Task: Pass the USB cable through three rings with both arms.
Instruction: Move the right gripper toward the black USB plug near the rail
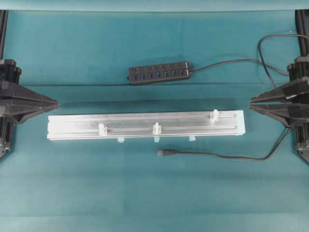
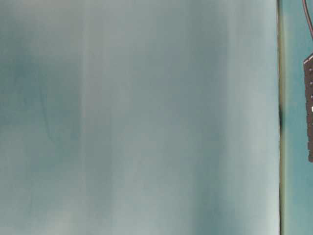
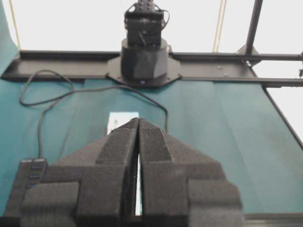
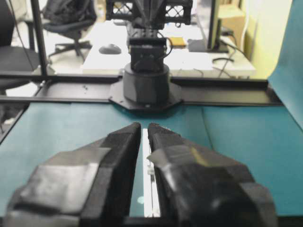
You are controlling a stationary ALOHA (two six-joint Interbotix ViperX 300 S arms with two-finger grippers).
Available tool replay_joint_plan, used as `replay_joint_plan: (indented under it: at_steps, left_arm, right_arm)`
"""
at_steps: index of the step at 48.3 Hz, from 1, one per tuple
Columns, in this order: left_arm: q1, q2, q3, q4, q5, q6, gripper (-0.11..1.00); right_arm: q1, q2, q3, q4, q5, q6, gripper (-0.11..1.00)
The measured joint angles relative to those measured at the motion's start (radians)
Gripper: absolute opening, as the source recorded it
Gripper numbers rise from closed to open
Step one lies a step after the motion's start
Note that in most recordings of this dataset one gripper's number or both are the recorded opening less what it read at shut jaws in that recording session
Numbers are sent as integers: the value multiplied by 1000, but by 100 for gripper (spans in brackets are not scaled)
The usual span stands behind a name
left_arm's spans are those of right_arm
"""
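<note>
We see the left gripper [image 1: 57, 103] pinched closed and the right gripper [image 1: 252, 102] nearly closed, both holding nothing, far from the USB cable [image 1: 212, 155].

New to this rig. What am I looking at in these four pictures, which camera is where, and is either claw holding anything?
Two black robot arms face each other across a teal-covered table. The overhead view shows the left gripper at one end and the right gripper at the other, both shut and holding nothing.

Between them lies a long silver rail carrying three rings, small whitish loops on posts. Just below the rail lies the USB cable, loose, its plug pointing left and threaded through no ring. Above the rail sits a black multi-port hub with its own cord.

The two wrist views sit on each arm and look out over its closed fingers toward the opposite arm. The table-level view is almost all blurred teal, with only the hub's edge visible at the right.
</note>
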State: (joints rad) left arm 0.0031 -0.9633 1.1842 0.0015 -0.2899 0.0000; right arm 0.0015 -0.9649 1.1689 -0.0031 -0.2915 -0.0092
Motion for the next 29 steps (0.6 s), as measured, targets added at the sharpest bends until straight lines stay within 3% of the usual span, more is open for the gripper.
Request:
replay_joint_plan:
  at_steps: [8, 19, 29]
  left_arm:
    - [-2, 67, -121, 3, 17, -9, 2]
    - [-6, 160, -178, 5, 104, -26, 2]
    - [-8, 199, -225, 6, 149, -34, 2]
  right_arm:
    - [-2, 17, -44, 17, 75, 31, -10]
    - [-14, 72, -140, 20, 262, 60, -10]
    - [-14, 83, -158, 20, 287, 71, -9]
